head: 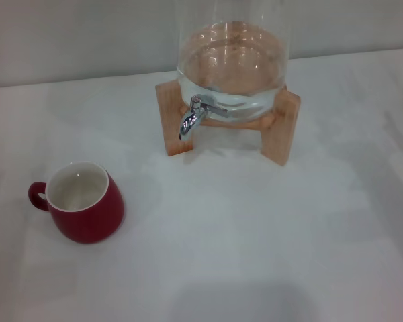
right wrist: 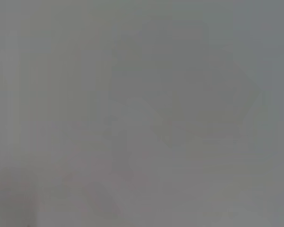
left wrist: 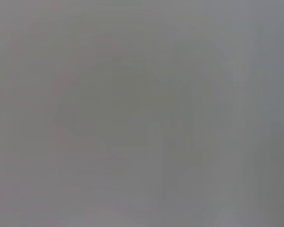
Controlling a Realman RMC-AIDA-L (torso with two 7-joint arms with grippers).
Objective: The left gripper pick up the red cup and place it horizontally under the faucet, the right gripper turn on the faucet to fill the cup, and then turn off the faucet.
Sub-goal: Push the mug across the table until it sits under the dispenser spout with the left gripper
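head view: the cup (head: 85, 202) stands upright on the white table (head: 255, 235), on the robot's left, handle pointing further left. the faucet (head: 196, 114) juts from the glass dispenser (head: 232, 60) on its wooden stand (head: 282, 127), well apart from the cup, further back and to the right. neither gripper shows here, so how their fingers stand cannot be told. judging by sides, the left arm should be nearer the cup, and the cup must travel back and rightward to sit under the spout.

left wrist view: only a grey blur; nothing can be made out.

right wrist view: the same, only faint shapes.
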